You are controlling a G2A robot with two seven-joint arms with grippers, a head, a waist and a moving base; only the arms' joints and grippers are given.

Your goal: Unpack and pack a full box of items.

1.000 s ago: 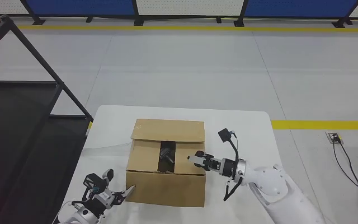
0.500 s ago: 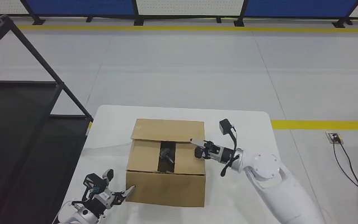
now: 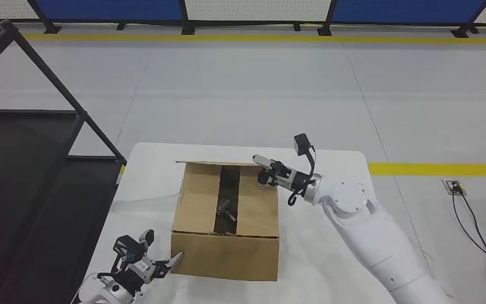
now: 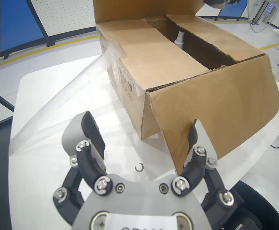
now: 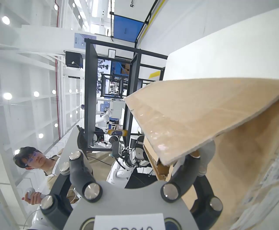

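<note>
The box (image 3: 225, 228) sits in the middle of the surface (image 3: 156, 163); its far flap (image 5: 196, 104), thin, light cardboard that bends easily, rests against one finger of my spread right end effector (image 3: 260, 170), so I'd pinch its free edge near the corner.

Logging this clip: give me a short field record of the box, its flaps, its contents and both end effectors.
Box: cardboard box on white table, top partly open
Flaps: far flap raised; near flap hanging down the front
Inside: spray bottle upright in the gap
Right end effector: open, far flap's edge against one finger
Left end effector: open, low at the box's near corner
Loose: tape strip trailing from the box
</note>
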